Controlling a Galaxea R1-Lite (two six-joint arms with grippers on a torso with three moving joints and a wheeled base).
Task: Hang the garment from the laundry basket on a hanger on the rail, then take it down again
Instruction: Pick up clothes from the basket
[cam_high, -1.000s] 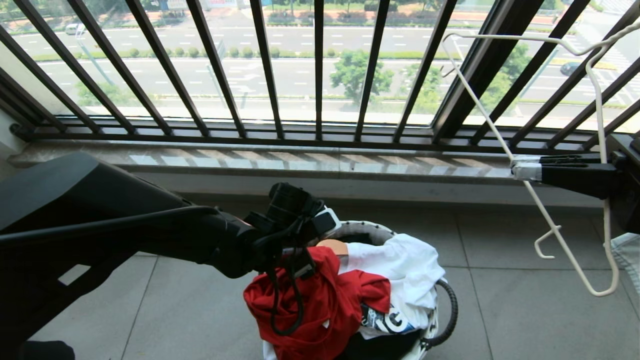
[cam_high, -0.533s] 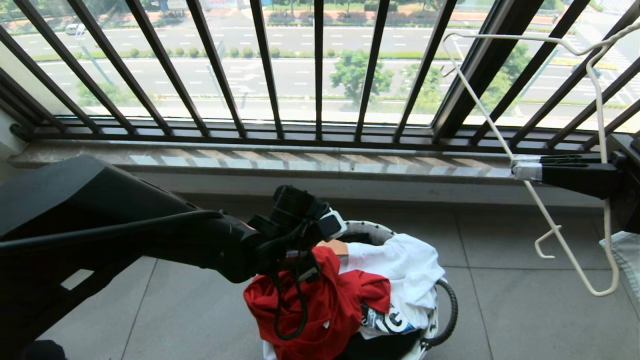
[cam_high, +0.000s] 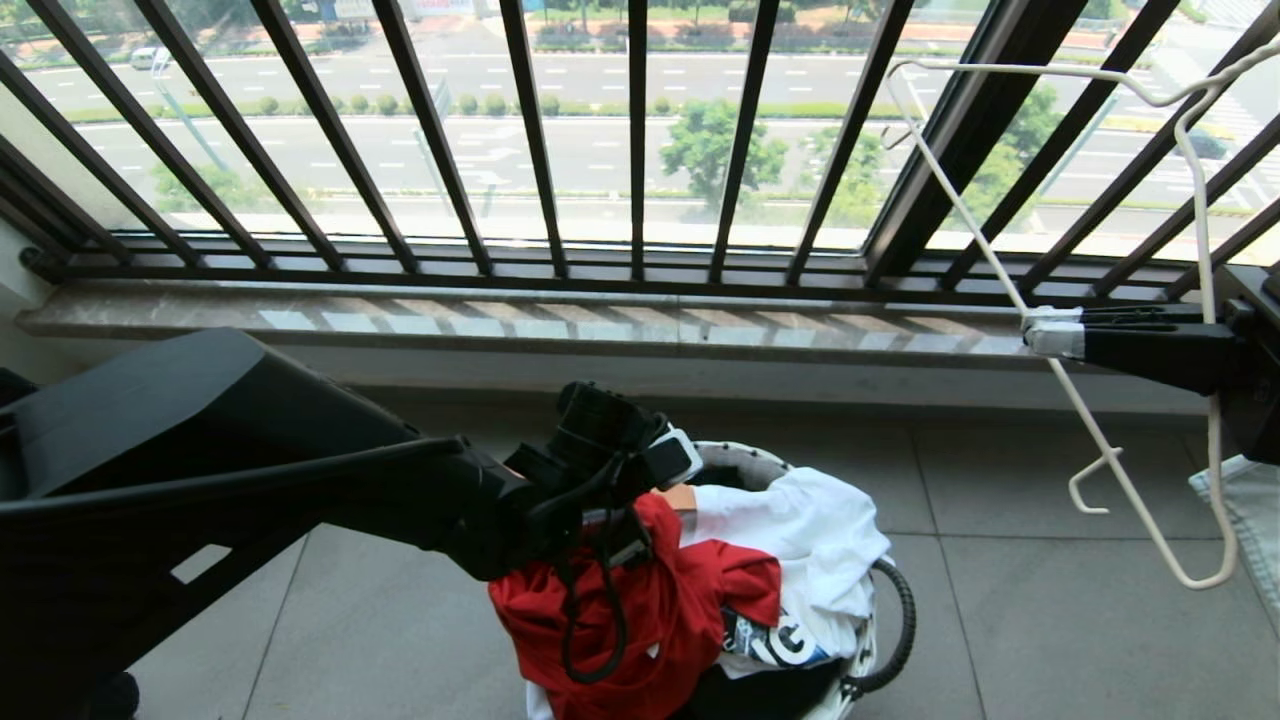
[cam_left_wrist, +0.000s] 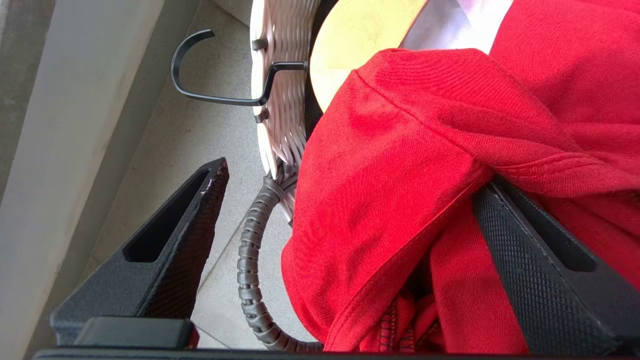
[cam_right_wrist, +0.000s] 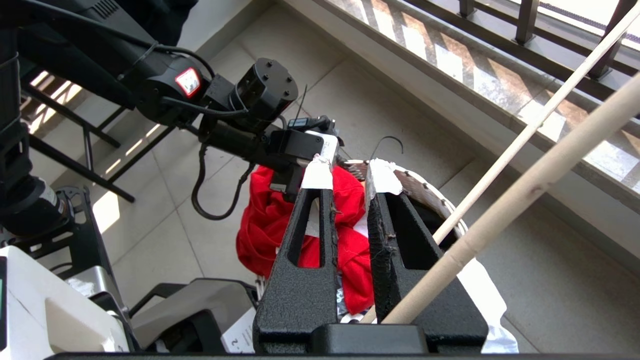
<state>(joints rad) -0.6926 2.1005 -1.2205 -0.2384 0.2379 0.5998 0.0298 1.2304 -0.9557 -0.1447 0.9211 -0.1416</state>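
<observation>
Both grippers are busy, you see. The left gripper (cam_left_wrist: 345, 240) (jaws spread wide) straddles the red garment (cam_high: 640, 620) in the laundry basket (cam_high: 745, 462). The right gripper (cam_high: 1040, 338) clamps the hanger (cam_high: 1100, 440).

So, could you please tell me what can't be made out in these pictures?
- Head view: the left gripper itself is hidden behind its wrist camera and cables.
- Left wrist view: the red short-sleeved T-shirt covers one of the open jaws, so contact is unclear.
- Head view: the thin white wire hanger has its hook cut off by the edge.
- The grey rail shows in no view.
</observation>
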